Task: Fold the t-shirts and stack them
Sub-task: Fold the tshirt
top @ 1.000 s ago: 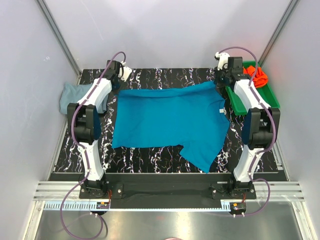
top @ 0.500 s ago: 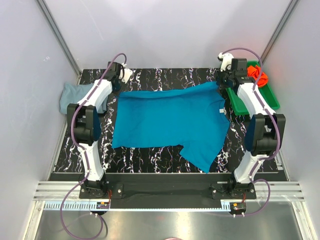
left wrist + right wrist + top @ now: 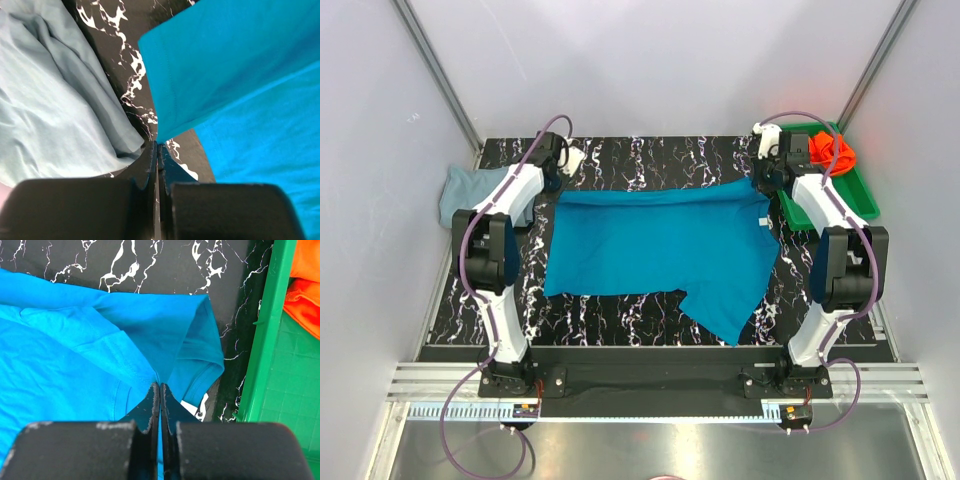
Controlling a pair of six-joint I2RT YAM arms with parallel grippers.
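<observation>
The teal-blue t-shirt (image 3: 660,245) lies spread on the black marbled table (image 3: 640,155), its far edge lifted. My left gripper (image 3: 558,178) is shut on its far left corner, seen in the left wrist view (image 3: 158,145) with teal cloth (image 3: 230,75) hanging from the tips. My right gripper (image 3: 766,180) is shut on its far right corner, seen in the right wrist view (image 3: 160,386) pinching teal cloth (image 3: 100,340). The pale grey-blue t-shirt (image 3: 470,190) lies crumpled at the left edge, also in the left wrist view (image 3: 45,100). The orange-red t-shirt (image 3: 835,150) sits in the tray.
A green plastic tray (image 3: 820,205) stands at the far right, its wall also in the right wrist view (image 3: 265,335). White walls close in the table on three sides. A black rail runs along the near edge (image 3: 650,355).
Both grippers have drawn the shirt's far edge towards the near side, so the far edge now lies lower and straighter. The right arm has moved a little nearer.
</observation>
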